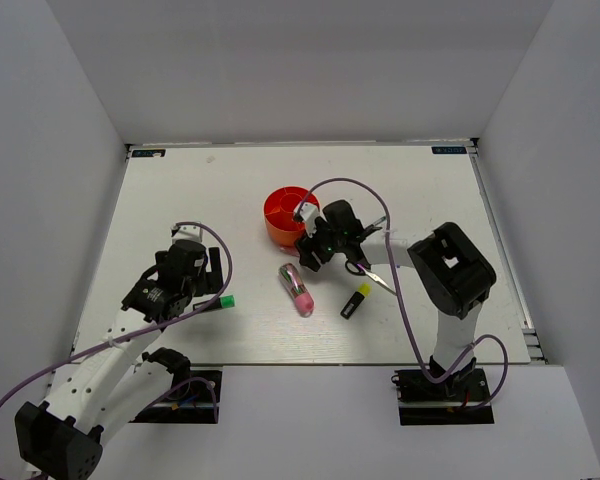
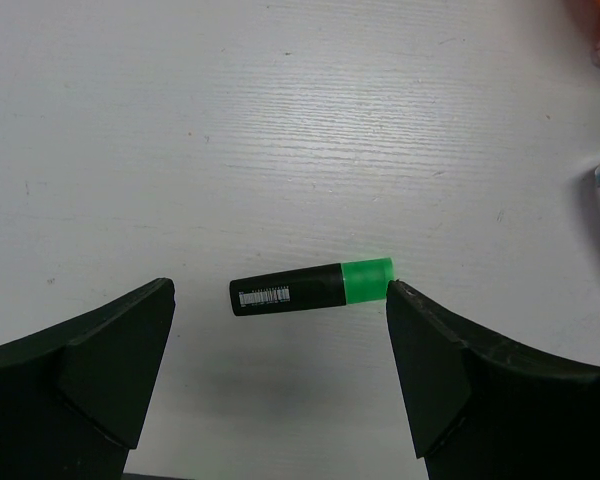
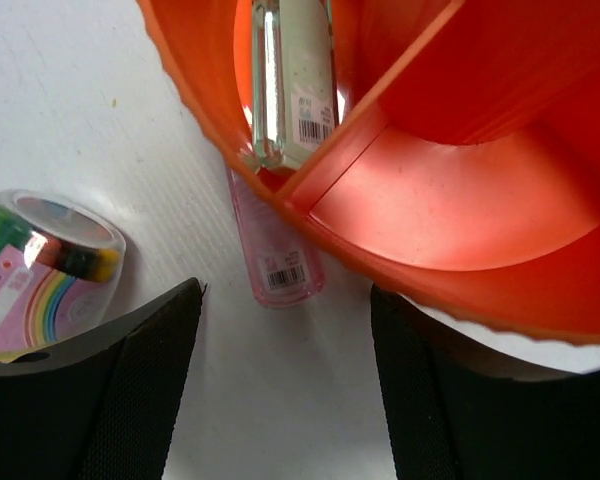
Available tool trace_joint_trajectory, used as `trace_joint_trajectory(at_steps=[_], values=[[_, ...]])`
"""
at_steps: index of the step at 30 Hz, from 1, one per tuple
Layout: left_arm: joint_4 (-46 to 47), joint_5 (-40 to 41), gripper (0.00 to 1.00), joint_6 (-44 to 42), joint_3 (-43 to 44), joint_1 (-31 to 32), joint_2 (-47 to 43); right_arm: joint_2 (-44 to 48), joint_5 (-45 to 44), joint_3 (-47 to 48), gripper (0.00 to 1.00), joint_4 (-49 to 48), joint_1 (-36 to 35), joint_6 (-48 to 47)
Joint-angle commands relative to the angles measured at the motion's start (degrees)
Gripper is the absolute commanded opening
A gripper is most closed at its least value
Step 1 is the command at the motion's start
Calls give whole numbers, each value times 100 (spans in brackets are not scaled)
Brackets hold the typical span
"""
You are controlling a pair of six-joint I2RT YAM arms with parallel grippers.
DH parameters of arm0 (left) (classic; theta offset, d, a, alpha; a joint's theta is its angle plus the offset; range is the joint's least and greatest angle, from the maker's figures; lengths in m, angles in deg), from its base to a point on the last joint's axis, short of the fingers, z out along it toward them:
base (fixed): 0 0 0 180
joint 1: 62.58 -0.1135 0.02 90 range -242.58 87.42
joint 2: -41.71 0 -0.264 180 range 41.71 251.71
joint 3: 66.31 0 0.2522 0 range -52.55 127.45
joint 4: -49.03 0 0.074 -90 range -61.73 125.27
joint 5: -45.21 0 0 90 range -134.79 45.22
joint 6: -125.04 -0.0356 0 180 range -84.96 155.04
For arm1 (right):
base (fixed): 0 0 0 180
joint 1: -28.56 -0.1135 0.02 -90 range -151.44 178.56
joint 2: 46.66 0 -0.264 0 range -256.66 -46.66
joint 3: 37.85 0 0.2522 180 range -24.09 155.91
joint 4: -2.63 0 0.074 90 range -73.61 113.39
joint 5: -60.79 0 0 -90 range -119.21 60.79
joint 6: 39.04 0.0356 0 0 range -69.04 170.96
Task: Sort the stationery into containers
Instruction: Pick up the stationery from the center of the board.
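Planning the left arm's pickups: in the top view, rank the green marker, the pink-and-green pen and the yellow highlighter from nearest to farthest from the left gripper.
1. Green marker: right at the left gripper, between its open fingers.
2. Pink-and-green pen: to the right, mid-table.
3. Yellow highlighter: farther right still, past the pen.

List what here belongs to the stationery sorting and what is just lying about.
For the job: orange organiser, green marker, chunky pink-and-green pen, yellow highlighter, scissors, pale barcoded item in a compartment, pink barcoded item beside the organiser.
Not the job: blue corner labels, purple arm cables.
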Motion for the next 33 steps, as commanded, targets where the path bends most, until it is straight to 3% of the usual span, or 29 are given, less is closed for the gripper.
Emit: trace_joint_trajectory(at_steps=[1,11,15,18,25,33], values=[[-37,68,97,-32,98,-34,-12,-157,-76,179,71,-272,-114,22],[-54,120,98,-41,107,-43,-30,-281,354,163,43,-123,-105,5],[-54,129,98,-67,89,-34,-39,-79,407,-127,21,-106,-114,22],[-45,147,98,-59,89,-34,-39,229,390,-391,10,-36,-114,-30],[-37,129,98,-50,72,-34,-56,1459,284,-541,3,867,-105,-557],[-54,173,98,-50,72,-43,-4,2102,21,398,0,2336,-114,-1899]])
